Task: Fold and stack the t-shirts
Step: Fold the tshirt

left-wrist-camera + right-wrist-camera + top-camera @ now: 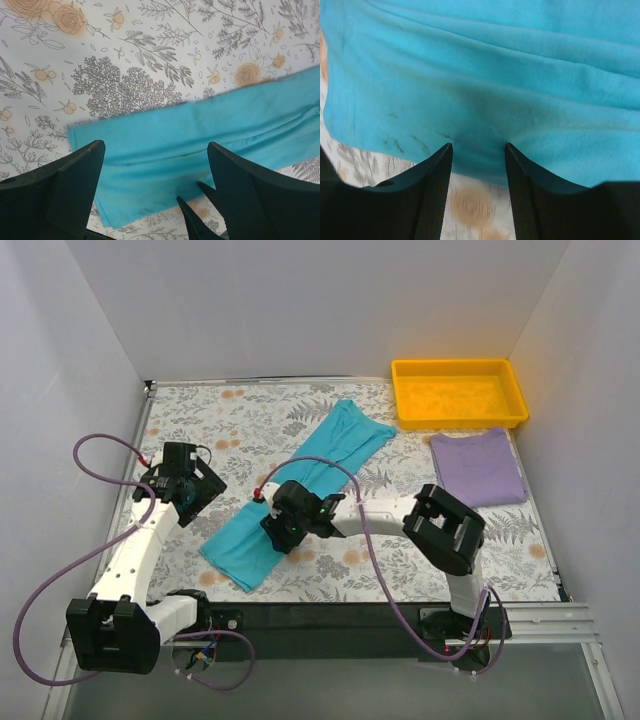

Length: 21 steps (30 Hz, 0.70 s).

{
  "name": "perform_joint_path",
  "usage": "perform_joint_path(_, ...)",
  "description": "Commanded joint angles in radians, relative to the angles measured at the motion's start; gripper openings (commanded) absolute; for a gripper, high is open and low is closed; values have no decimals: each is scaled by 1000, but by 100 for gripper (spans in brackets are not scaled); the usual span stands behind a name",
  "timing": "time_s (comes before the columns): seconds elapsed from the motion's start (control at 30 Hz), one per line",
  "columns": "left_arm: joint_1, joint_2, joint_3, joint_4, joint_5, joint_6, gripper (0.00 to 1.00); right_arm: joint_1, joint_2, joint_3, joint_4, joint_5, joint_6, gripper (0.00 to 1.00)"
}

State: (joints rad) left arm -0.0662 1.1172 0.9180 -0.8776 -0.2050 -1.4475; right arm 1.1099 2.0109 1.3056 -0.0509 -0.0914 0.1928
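Observation:
The teal t-shirt (300, 490) lies folded into a long strip, running diagonally from the near left to the far middle of the table. The lavender t-shirt (478, 468) lies folded at the right. My right gripper (279, 531) is open and low over the teal strip near its near end. In the right wrist view its fingertips (478, 148) rest at the long edge of the teal t-shirt (485, 75) with nothing held. My left gripper (196, 494) is open and empty, raised to the left of the strip. In the left wrist view (156, 146) it looks down on the teal t-shirt (200, 135).
A yellow plastic tray (405, 400) stands at the far right corner, behind the lavender shirt. White walls close in the table on the left, back and right. The right gripper's fingertips (192, 216) show in the left wrist view at the shirt's edge.

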Motion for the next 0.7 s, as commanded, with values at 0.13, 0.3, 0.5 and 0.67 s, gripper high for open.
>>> perform_joint_path(0.13,-69,-54,-37,34,120,55,77,10,-254,-293,-268,65,-49,46)
perform_joint_path(0.3,-125,-36,-76,72,330,59,74,-10,-398,-359,-426,183,-64,47)
perform_joint_path(0.5,-289,-5,-116,147,392,-16,73,-174,-604,-402,-523,182,-33,47)
perform_joint_path(0.67,-437,62,-96,218,363,-54,68,-312,-602,-258,-486,197,-36,59)
